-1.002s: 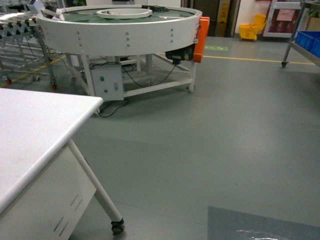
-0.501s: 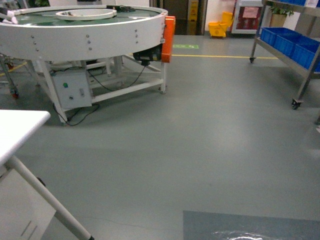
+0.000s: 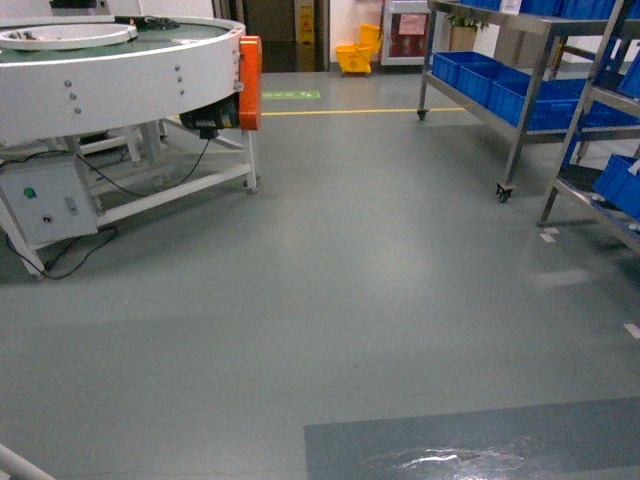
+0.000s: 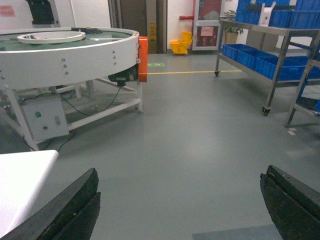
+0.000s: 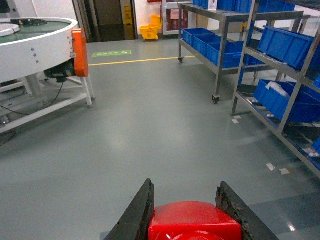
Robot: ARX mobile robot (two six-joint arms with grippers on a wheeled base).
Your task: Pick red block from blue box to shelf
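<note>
The shelf stands to the right across bare floor; this looks like the carrying step. The right end effector is clamped on the red block; the left end effector gapes wide, empty. Next: approach and pick a tier.

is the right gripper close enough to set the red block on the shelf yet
Probably not yet. The right gripper is shut on the red block, but the shelf stands off to the right across open grey floor. Nothing blocks the way; the base likely has to roll closer first.
</note>
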